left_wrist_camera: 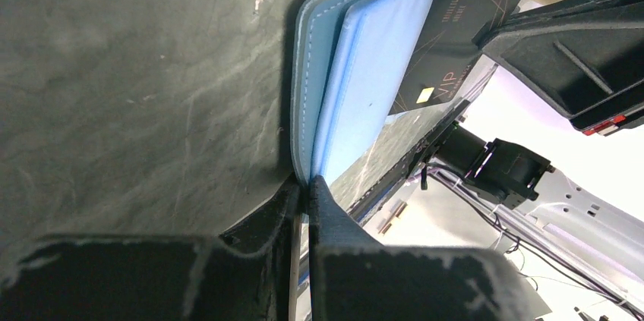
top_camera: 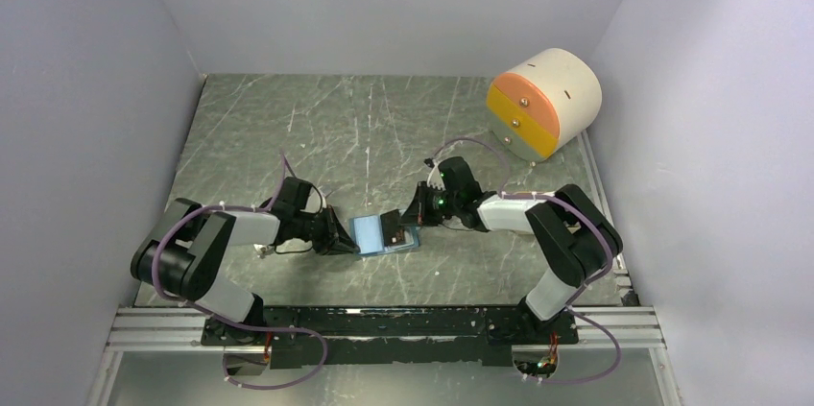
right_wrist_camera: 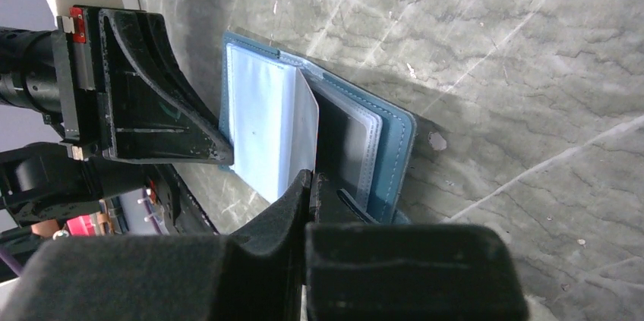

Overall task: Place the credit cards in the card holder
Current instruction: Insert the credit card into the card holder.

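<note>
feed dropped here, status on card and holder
Left pincer shut on card holder edge. Right pincer shut on credit card, at open holder. Drum far off.

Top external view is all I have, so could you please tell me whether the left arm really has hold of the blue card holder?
Observer: Yes. In the left wrist view the jaws of the left gripper are shut on the stitched edge of the card holder.
Operator: Thank you. What about the dark card beside it?
Observer: The credit card is black with gold VIP lettering and a gold chip. Its far end runs into the right gripper, whose jaws are shut.
Operator: Is it in a pocket yet?
Observer: I cannot tell. The right wrist view does show a clear sleeve inside the holder, with something dark behind it.
</note>
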You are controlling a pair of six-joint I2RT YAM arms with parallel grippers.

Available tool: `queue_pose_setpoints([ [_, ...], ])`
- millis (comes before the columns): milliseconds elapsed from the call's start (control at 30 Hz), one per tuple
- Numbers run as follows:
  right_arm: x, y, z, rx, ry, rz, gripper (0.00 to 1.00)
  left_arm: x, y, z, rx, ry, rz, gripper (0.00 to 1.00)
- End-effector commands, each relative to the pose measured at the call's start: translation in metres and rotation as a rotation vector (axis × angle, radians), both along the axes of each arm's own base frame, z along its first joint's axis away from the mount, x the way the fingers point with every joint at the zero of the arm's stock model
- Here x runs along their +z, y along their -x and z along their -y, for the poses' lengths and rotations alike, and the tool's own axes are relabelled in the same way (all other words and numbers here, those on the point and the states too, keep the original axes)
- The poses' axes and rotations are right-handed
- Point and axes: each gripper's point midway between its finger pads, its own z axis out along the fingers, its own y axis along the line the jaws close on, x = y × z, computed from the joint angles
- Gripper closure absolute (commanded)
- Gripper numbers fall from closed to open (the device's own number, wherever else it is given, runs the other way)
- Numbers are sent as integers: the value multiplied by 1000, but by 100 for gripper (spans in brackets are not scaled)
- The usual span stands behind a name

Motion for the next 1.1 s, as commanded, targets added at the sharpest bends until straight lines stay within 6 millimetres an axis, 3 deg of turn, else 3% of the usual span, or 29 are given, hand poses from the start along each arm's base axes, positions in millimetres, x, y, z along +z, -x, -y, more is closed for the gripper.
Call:
queue_pose_setpoints([
  [0, -7, 6, -1, 10, -3, -12, 100, 1, -1, 3, -25, 14, 23, 91],
  [1067, -23, 16, -29, 59, 5, -74, 100, 9, -6, 6, -32, 18, 51, 91],
])
